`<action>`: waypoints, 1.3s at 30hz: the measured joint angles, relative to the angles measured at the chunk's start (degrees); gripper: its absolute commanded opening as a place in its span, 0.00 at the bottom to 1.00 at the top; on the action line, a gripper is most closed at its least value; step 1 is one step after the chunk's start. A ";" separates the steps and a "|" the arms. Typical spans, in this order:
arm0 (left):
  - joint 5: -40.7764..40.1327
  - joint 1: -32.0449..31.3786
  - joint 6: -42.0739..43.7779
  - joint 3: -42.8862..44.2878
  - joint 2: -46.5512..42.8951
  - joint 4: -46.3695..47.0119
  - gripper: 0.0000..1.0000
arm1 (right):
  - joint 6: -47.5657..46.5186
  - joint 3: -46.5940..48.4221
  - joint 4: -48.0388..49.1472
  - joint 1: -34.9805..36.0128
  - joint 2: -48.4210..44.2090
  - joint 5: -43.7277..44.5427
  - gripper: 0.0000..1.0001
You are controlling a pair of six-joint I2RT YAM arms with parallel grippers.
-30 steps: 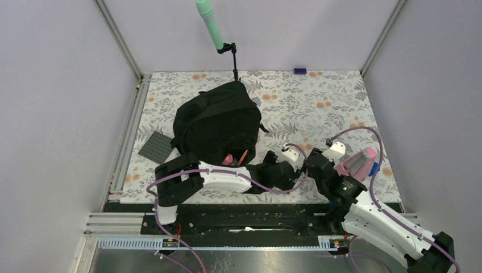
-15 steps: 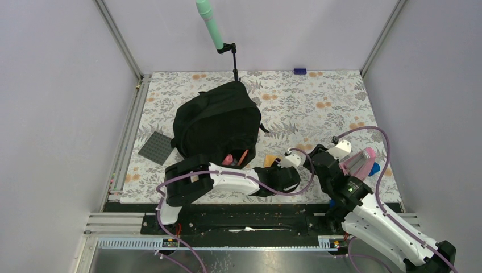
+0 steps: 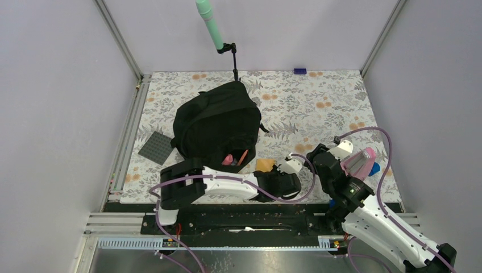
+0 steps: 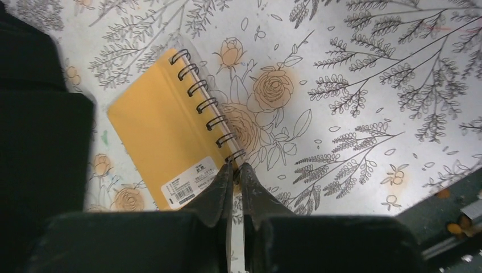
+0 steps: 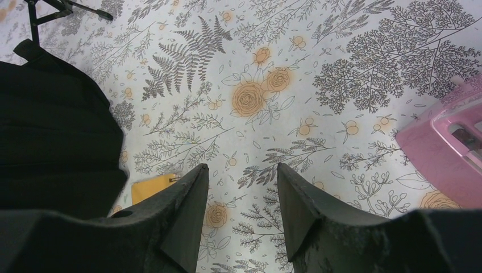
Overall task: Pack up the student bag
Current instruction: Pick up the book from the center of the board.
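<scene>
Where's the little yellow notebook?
Top view: the yellow notebook lies on the floral mat right of the black backpack, left gripper shut at its spiral corner.

We see the left gripper (image 4: 233, 168) at bottom centre, its jaws pressed together, tips touching the lower corner of an orange spiral notebook (image 4: 162, 139) by its barcode label (image 4: 190, 182). The notebook lies flat on the floral counter (image 4: 352, 85). The black student bag (image 4: 28, 62) fills the left edge.
</scene>
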 measured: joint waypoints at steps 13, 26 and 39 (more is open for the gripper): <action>-0.59 -0.13 -1.22 -6.84 -20.02 0.66 0.00 | 0.39 -0.66 1.92 -0.07 -1.55 -5.33 0.79; 1.42 -0.13 -0.59 -18.01 -27.76 9.29 0.00 | 19.67 -6.54 15.93 -0.02 5.27 -28.72 0.74; 3.13 -0.13 -1.55 -22.60 -30.25 15.65 0.00 | 30.36 -6.54 25.73 2.95 17.22 -39.08 0.71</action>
